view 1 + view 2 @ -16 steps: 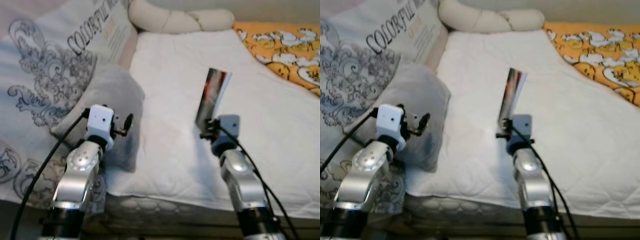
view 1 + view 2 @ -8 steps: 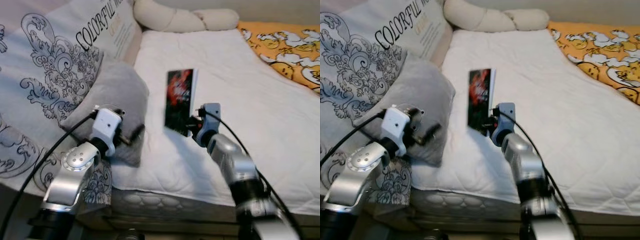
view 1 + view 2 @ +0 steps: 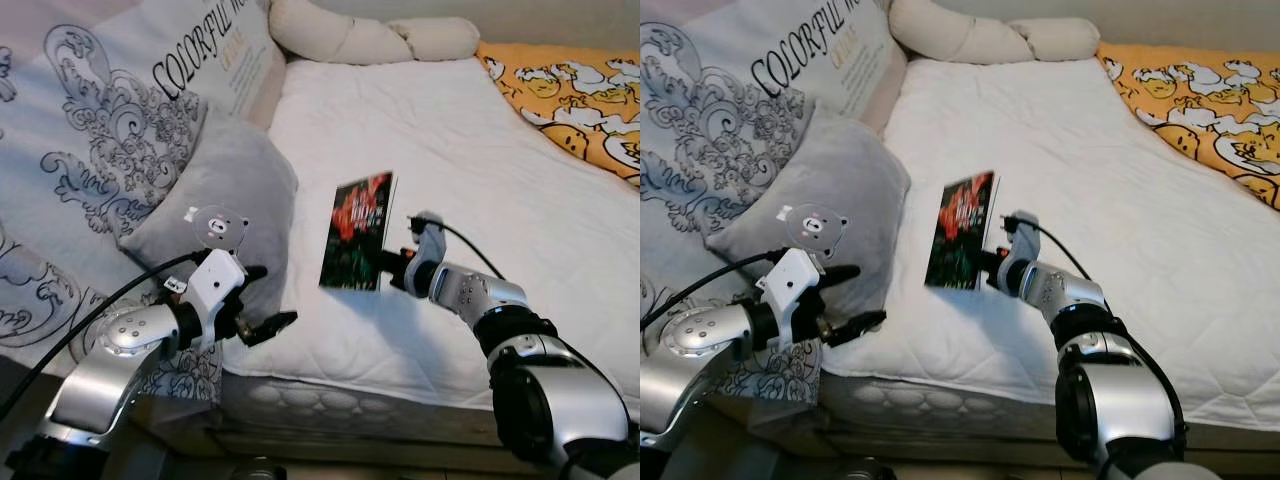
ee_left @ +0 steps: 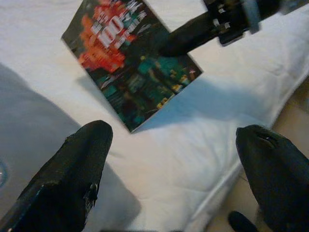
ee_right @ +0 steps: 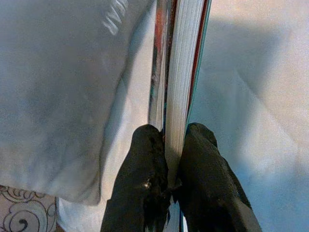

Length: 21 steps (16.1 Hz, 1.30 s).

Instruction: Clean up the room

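Two black fingers of the right gripper (image 5: 174,186) pinch only the book's (image 3: 356,230) page edge, holding it upright above the white mattress (image 3: 480,150). That thin hold could let it swing or slip. Beside it, the left gripper (image 4: 174,169) hangs spread open near the grey pillow (image 3: 225,190), with open bedding beyond.

The book (image 4: 126,65) cover's small print is too blurred to read. The printed pillow (image 3: 120,130) and yellow blanket (image 3: 570,90) run past the picture's edges, cutting the pillow's lettering short.
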Motion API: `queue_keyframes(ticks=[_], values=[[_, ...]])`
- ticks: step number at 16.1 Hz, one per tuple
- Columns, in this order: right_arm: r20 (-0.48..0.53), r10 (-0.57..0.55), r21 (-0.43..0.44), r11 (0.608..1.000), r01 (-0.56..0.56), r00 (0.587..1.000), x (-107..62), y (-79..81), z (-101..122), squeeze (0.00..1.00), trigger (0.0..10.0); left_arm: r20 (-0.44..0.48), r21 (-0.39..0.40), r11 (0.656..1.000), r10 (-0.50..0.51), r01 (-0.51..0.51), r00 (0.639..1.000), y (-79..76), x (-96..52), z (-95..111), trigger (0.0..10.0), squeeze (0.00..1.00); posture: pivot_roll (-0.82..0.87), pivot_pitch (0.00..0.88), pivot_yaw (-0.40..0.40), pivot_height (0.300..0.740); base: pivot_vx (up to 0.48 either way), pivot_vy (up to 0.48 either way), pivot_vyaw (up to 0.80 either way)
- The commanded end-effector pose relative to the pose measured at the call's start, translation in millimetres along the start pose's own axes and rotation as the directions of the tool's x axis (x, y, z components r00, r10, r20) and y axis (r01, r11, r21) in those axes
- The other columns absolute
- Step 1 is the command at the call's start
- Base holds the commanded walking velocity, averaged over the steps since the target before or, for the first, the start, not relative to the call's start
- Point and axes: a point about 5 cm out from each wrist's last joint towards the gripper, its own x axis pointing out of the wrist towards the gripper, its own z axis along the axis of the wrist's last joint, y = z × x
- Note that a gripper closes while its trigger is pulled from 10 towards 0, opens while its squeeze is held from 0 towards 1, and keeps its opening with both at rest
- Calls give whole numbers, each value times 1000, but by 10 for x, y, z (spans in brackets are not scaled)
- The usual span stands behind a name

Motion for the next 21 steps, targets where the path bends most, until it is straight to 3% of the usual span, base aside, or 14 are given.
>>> queue_keyframes(ticks=[1,2,3,4,5,6,8,10,12,14,17,20,21], values=[[11,-5,24,1000,5,1000,-11,-4,64,0,10000,-30,-7,998,-56,56,998,-81,-35,-15,10000,0,162,0,3,740,0,0,0],[7,-48,50,998,48,999,-29,-75,30,0,10000,-51,-16,997,-74,74,996,-122,-82,-45,10000,0,173,0,2,740,0,0,0],[7,-76,55,996,76,997,-43,-120,20,184,10000,-60,-19,997,-78,77,995,-139,-105,-57,10000,0,176,0,1,740,0,0,0],[8,-110,59,992,110,994,-62,-172,15,886,10000,-68,-21,997,-78,77,995,-153,-128,-63,10000,0,179,0,1,740,0,0,0],[9,-121,64,991,120,993,-70,-190,15,886,10000,-70,-24,997,-80,78,994,-162,-136,-59,10000,0,180,0,1,740,0,0,0],[12,-162,76,984,160,987,-99,-255,8,1000,10000,-73,-27,997,-76,75,994,-161,-143,-61,10000,0,182,0,1,740,0,0,0],[57,-392,150,913,380,918,-258,-578,-32,1000,10000,-73,-36,998,-57,55,996,-130,-123,-47,10000,0,175,0,3,740,0,0,0],[62,-441,184,887,424,895,-340,-710,-84,1000,10000,-70,-39,998,-56,53,996,-136,-101,-43,10000,0,172,0,0,740,0,0,0],[63,-442,163,889,428,895,-388,-775,-112,1000,10000,-65,-42,998,-54,51,996,-146,-82,-36,10000,0,167,0,1,740,0,0,0],[54,-330,-29,943,332,943,-431,-776,-65,1000,10000,-61,-48,998,-55,52,997,-161,-59,-46,10000,0,151,0,4,740,0,0,0],[-15,-107,-140,985,104,994,-364,-605,-73,1000,10000,-66,-52,996,-70,67,995,-171,-30,-61,10000,0,129,0,11,740,0,0,0],[-206,94,-235,962,-143,974,-269,-418,-332,1000,10000,-72,-50,995,-95,91,993,-193,22,-60,10000,0,129,0,7,740,0,0,0],[-226,117,-245,954,-173,967,-261,-394,-358,1000,10000,-72,-49,995,-95,92,993,-194,24,-60,10000,0,130,0,7,740,0,0,0]])
